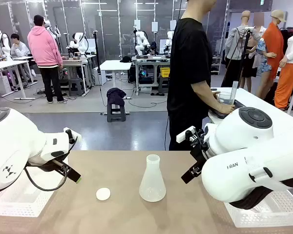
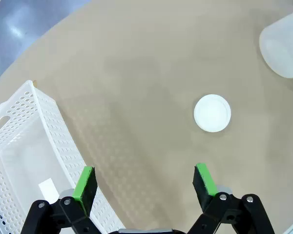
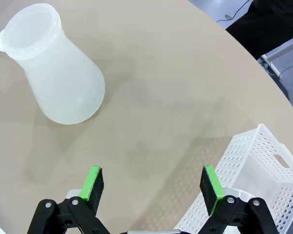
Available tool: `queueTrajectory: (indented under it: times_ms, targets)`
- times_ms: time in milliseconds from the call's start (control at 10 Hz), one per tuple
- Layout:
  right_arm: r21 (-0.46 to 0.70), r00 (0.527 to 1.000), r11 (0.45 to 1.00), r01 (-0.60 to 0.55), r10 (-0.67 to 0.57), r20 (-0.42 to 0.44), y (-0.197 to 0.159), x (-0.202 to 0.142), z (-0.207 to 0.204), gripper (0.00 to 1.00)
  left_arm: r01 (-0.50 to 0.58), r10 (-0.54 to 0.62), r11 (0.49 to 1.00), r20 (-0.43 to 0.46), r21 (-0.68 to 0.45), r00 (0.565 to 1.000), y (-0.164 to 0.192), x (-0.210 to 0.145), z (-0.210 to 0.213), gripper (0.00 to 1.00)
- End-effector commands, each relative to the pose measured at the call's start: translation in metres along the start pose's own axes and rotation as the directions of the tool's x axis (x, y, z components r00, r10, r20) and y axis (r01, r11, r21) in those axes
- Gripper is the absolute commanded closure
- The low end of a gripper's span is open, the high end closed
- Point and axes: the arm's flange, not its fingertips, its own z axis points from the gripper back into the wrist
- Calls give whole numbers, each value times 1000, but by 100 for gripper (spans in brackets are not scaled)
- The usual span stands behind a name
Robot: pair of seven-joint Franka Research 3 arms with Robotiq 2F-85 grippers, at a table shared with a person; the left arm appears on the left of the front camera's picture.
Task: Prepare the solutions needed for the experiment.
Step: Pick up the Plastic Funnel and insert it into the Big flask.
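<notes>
A tan table seen from the robot's side. At its near left corner sits a white perforated basket, and a matching white basket sits at the near right corner. The left gripper hovers above the table just inside the left basket, its green-padded jaws spread wide apart and holding nothing. The right gripper hovers over the table beside the right basket, jaws likewise wide apart and holding nothing.

Between the two arms, toward the near edge, a small white round cap lies flat on the table. Just to its right, close to the table's middle, a frosted white conical flask stands upright with its mouth open. Cap and flask are near each other but not touching, and neither gripper touches them.

Past the far edge a person in a black T-shirt stands turned to the right. One hand rests at a white side table beyond the far right corner, next to clear labware. Whether the solutions are in that labware or in the flask cannot be told.
</notes>
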Motion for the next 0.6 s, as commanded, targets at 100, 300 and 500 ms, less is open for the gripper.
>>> queueTrajectory:
  times_ms: [100,300,500]
  targets:
    - [0,1000,1000,0,0,0,0,0,0,0,0,0,1000,0,0,1000,0,0,0,0]
    - [0,1000,1000,0,0,0,0,0,0,0,0,0,1000,0,0,1000,0,0,0,0]
    - [0,1000,1000,0,0,0,0,0,0,0,0,0,1000,0,0,1000,0,0,0,0]
